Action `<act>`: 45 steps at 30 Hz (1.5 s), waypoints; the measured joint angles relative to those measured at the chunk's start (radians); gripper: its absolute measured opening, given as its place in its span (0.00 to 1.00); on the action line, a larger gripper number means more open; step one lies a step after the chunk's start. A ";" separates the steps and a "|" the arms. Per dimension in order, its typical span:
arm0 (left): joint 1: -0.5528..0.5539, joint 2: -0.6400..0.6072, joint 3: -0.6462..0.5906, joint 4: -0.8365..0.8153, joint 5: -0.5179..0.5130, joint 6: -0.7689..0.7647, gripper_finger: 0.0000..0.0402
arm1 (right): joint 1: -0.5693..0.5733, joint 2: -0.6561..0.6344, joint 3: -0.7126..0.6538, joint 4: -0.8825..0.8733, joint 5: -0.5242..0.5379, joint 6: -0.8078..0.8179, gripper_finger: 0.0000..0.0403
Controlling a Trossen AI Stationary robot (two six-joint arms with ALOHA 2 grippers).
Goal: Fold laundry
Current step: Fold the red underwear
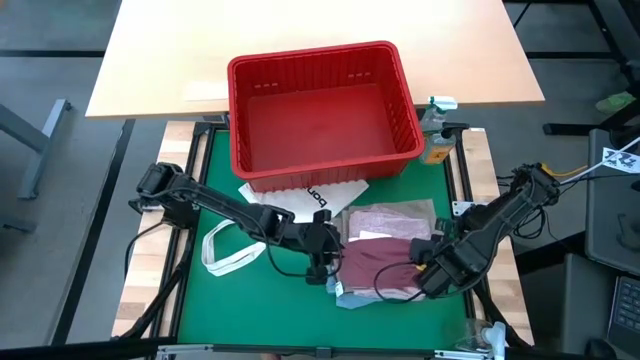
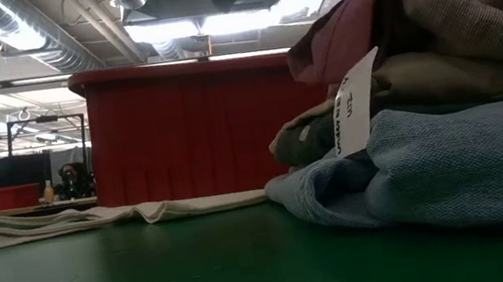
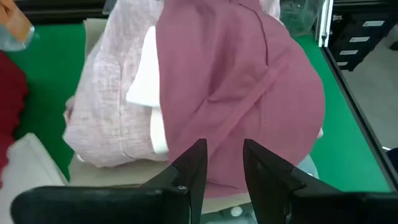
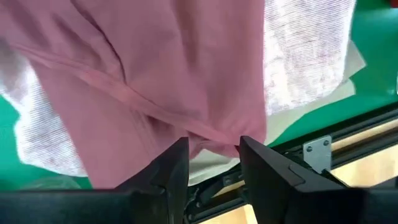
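The laundry lies in a pile right of the mat's middle. A maroon garment (image 1: 375, 268) is on top. Partly under it are a mottled pink piece (image 1: 388, 220) and a small white piece (image 3: 146, 87). Khaki cloth (image 2: 453, 69) and light blue cloth (image 2: 439, 172) lie at the bottom. My left gripper (image 3: 224, 155) is at the maroon garment's left edge with its fingers apart; I cannot tell whether they touch the cloth. My right gripper (image 4: 214, 152) is at the pile's right side, part open above the maroon garment. My right gripper has its two fingers apart above the maroon garment's hemmed edge (image 4: 211, 140), at the garment's right side. The fingers come from above and point down. The rest of the garment spreads away over the pink piece and the pile.
A red slotted basket (image 1: 320, 110) stands at the mat's far side. A white tote bag (image 1: 270, 215) lies flat in front of it, its loop handles toward the left. A spray bottle (image 1: 437, 125) stands at the far right. Bare green mat (image 1: 220, 300) lies near left.
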 joint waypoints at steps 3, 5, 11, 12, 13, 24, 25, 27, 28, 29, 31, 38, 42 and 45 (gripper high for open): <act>-0.010 0.000 0.000 -0.006 -0.001 -0.027 0.24 | 0.000 0.000 -0.002 0.027 -0.028 0.001 0.35; -0.018 0.001 0.000 -0.006 -0.001 -0.035 0.24 | 0.001 0.000 -0.002 0.036 -0.056 0.002 0.35; -0.031 0.007 0.000 -0.009 -0.001 -0.040 0.24 | 0.084 0.000 -0.003 0.135 -0.083 0.044 0.35; -0.031 0.007 0.000 -0.007 -0.001 -0.040 0.24 | 0.106 0.000 -0.003 0.153 -0.069 0.051 0.35; -0.031 0.007 0.000 -0.008 -0.001 -0.040 0.24 | 0.127 0.000 -0.003 0.168 -0.060 0.056 0.35; -0.029 0.007 0.000 -0.006 -0.001 -0.044 0.24 | 0.308 0.014 -0.003 0.229 0.044 0.196 0.35; -0.029 0.007 0.000 -0.006 -0.001 -0.044 0.24 | 0.318 0.021 -0.003 0.228 0.050 0.196 0.35; -0.029 0.007 0.000 -0.006 -0.001 -0.045 0.24 | 0.331 0.038 -0.004 0.226 0.066 0.195 0.35; -0.029 0.007 0.000 -0.005 -0.001 -0.048 0.24 | 0.337 0.048 -0.004 0.226 0.067 0.194 0.35; -0.029 0.007 0.000 -0.006 -0.001 -0.048 0.24 | 0.337 0.059 -0.004 0.224 0.068 0.192 0.35; -0.029 0.007 0.000 -0.006 -0.001 -0.049 0.24 | 0.336 0.080 -0.004 0.216 0.068 0.192 0.35; -0.029 0.007 0.000 -0.006 -0.012 -0.049 0.24 | 0.333 0.133 -0.005 0.145 0.063 0.192 0.35; -0.029 0.007 0.000 -0.006 -0.012 -0.049 0.24 | 0.333 0.133 0.007 0.145 0.054 0.192 0.35; -0.029 0.007 0.000 -0.005 -0.012 -0.050 0.24 | 0.333 0.131 0.040 0.131 0.035 0.192 0.35</act>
